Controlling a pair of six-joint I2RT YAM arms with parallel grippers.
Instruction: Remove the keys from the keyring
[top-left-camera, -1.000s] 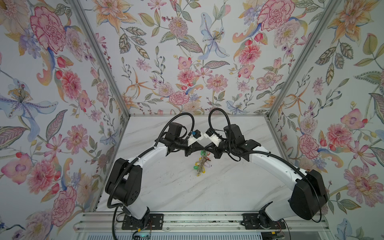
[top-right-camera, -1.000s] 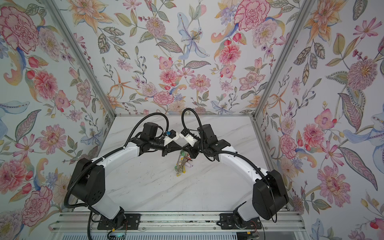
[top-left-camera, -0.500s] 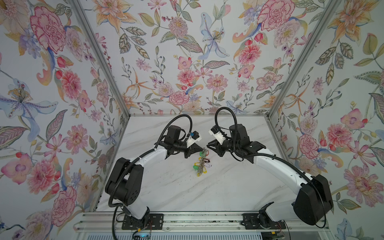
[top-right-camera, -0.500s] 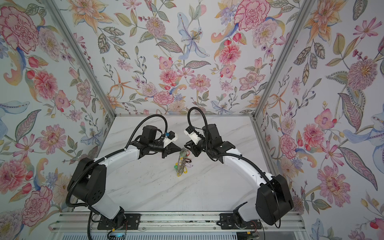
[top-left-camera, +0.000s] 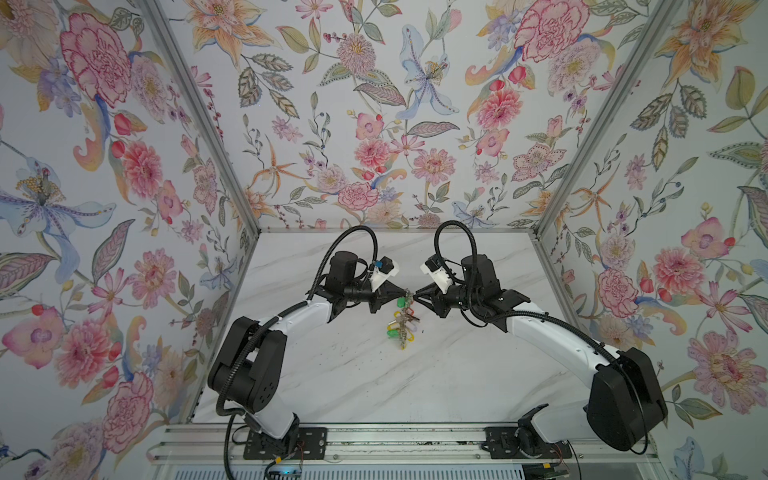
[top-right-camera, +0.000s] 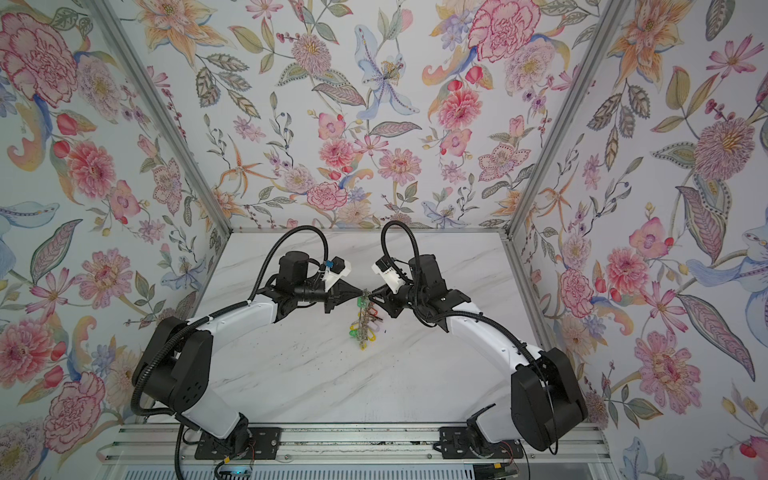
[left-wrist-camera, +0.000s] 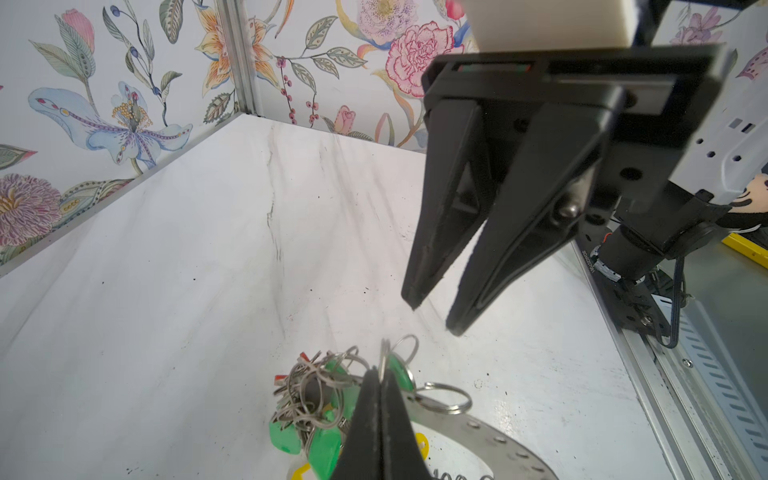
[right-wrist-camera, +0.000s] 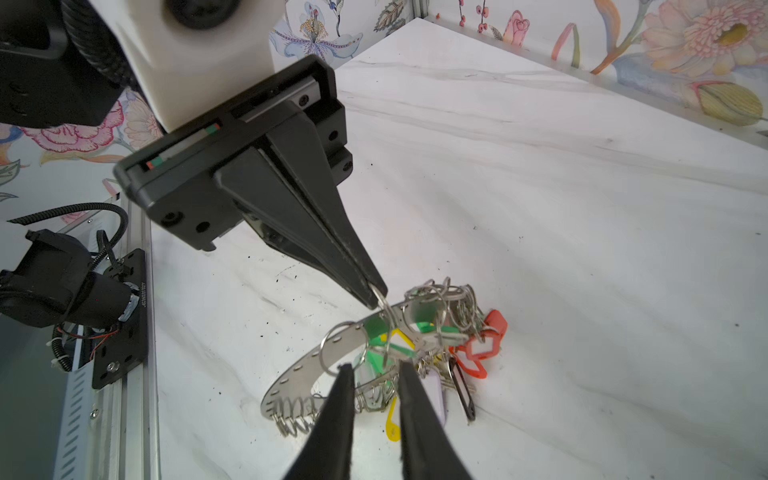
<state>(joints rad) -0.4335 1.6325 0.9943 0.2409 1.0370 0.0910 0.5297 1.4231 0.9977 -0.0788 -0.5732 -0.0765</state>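
Observation:
The keyring (right-wrist-camera: 299, 374), a flat grey metal disc with small rim holes, stands tilted over the marble table; it also shows in the left wrist view (left-wrist-camera: 498, 440). The keys (right-wrist-camera: 440, 332) hang from it in a tangle of little split rings with green, yellow, white and red tags; in both top views the bunch (top-left-camera: 402, 322) (top-right-camera: 365, 326) dangles between the arms. My left gripper (left-wrist-camera: 380, 372) (right-wrist-camera: 374, 299) (top-left-camera: 404, 294) is shut on a thin split ring (left-wrist-camera: 384, 353) at the bunch's top. My right gripper (right-wrist-camera: 374, 368) (left-wrist-camera: 434, 318) (top-left-camera: 416, 296) is open just beside the bunch, gripping nothing.
The white marble table (top-left-camera: 374, 374) is boxed in by floral walls on three sides. An aluminium rail (top-left-camera: 374, 449) with both arm bases runs along the front edge. Small dark specks dot the surface.
One second ago both grippers met at the bunch's top. The right gripper let go, opened and drew back, and has now come close again. The left gripper stays shut on its ring, at about the same height.

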